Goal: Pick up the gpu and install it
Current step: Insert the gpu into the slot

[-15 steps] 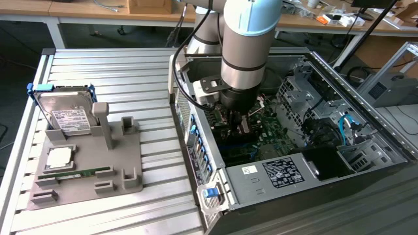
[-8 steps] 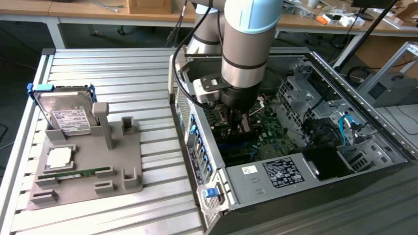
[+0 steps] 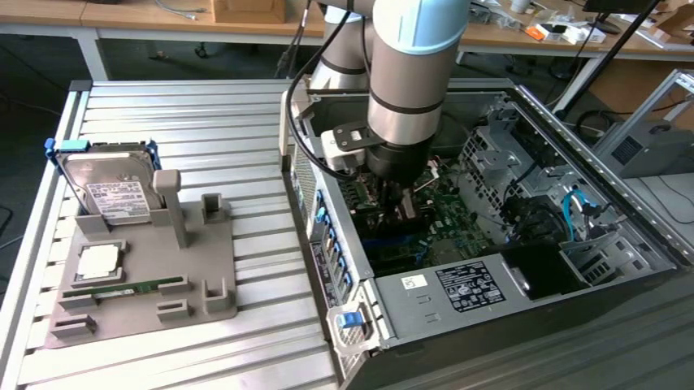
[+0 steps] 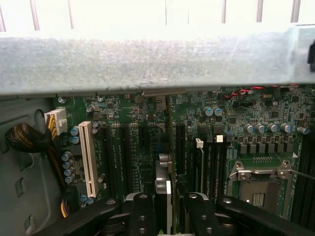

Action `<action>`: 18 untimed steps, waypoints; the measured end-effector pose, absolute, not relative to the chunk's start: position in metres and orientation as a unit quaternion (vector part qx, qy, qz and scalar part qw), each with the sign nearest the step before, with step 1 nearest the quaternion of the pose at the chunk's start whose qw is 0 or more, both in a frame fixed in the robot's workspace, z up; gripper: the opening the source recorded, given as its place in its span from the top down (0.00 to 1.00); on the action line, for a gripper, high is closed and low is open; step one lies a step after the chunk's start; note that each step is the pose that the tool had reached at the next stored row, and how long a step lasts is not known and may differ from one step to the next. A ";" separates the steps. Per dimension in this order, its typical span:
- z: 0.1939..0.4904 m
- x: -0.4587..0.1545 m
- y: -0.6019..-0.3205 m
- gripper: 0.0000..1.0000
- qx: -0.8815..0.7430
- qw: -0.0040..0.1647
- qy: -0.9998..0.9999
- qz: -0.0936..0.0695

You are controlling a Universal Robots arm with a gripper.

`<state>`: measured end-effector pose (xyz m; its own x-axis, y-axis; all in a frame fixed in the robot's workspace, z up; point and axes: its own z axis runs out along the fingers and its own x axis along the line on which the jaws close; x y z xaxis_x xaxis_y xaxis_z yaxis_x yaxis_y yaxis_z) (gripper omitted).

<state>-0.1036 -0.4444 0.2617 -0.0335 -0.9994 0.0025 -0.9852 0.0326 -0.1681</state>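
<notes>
The gpu (image 4: 163,178) is seen edge-on in the wrist view, a thin dark card standing upright between the black fingers (image 4: 142,209). My gripper (image 4: 165,204) is shut on it, directly over the black expansion slots of the green motherboard (image 4: 133,147). Its far end reaches toward the case's rear wall, and I cannot tell whether its lower edge touches a slot. In the exterior view the arm reaches down into the open computer case (image 3: 466,284), with the gripper (image 3: 399,199) low over the motherboard (image 3: 450,223).
A white slot (image 4: 87,157) and the CPU socket (image 4: 258,189) flank the card. A grey case wall (image 4: 147,59) crosses just beyond. Outside the case, a grey holder (image 3: 195,276) carries a hard drive (image 3: 109,191), a CPU (image 3: 97,260) and a RAM stick (image 3: 136,288).
</notes>
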 end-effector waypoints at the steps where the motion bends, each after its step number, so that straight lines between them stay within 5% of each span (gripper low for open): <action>1: 0.262 -0.104 -0.445 0.73 -0.693 0.058 0.716 -0.061; 18: 0.261 -0.104 -0.458 0.73 -0.693 0.058 0.716 -0.061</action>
